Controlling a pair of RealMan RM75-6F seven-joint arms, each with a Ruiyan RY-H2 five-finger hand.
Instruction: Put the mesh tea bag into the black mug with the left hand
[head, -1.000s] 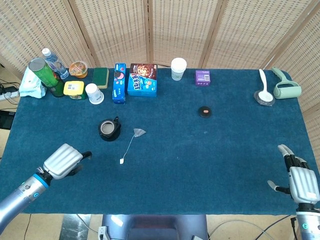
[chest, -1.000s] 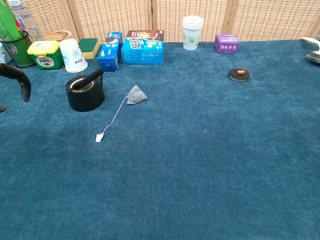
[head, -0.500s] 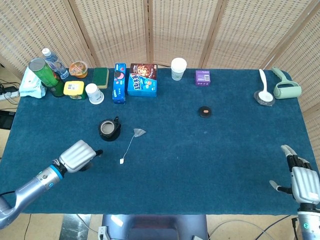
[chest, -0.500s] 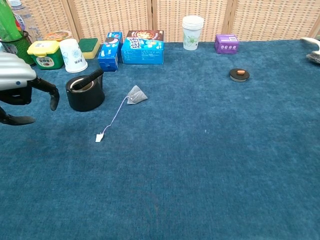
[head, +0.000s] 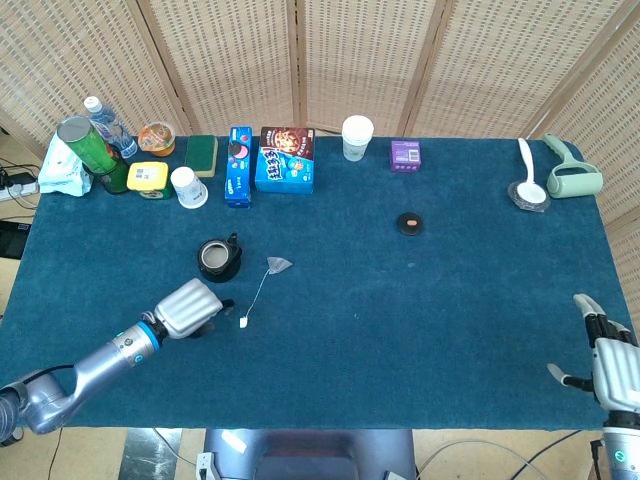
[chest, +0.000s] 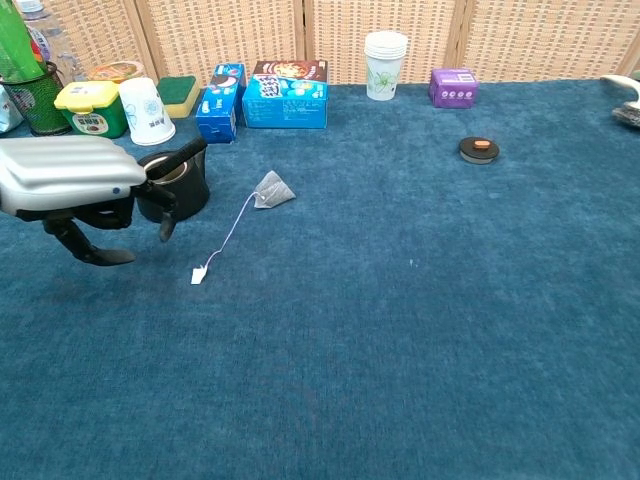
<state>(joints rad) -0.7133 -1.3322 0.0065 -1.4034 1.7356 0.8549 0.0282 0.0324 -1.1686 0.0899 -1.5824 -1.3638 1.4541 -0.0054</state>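
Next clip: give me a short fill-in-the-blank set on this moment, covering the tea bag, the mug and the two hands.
1. The grey mesh tea bag lies on the ____ table cloth, outside the black mug.
2. Its string ends in a small ____ paper tag.
3. The hand nearest that tag is the ____ hand, which holds nothing.
4. The right hand hovers at the table's near ____ corner in the head view.

Missing words: blue; white; left; right

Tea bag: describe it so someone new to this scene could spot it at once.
Start at the black mug on the left part of the blue table. Just to its right lies the tea bag, a small grey mesh pyramid. Only it trails a thin string to a white paper tag.
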